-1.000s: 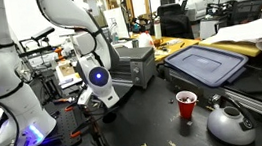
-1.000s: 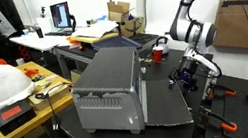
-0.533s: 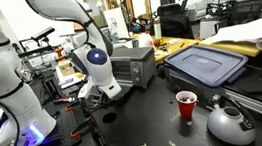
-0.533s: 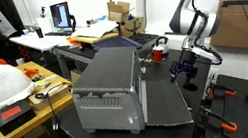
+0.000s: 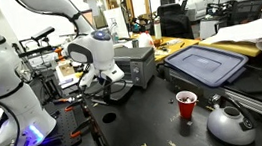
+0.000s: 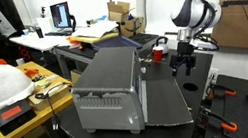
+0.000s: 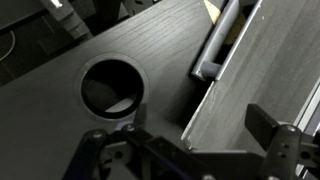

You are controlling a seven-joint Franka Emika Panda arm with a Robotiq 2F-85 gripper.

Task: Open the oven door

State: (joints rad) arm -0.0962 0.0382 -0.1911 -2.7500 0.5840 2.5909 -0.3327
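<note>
You are at the reaching step: the gripper [image 7: 197,120] hangs just beside the oven [image 5: 141,58], its fingers spread wide and holding nothing. The door [image 5: 131,73] already hangs open, folded down flat. The handle [image 7: 215,45] is a smooth, round, shiny metal bar on a boxy grey oven.

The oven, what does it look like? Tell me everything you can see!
The oven is a small, boxy, silver-grey metal box with a dark front. It stands upright on the dark table, beside a bin with a blue lid. Its door looks open. The wrist view shows a shiny bar handle. The gripper hangs open close by it; I cannot tell if it touches.
</note>
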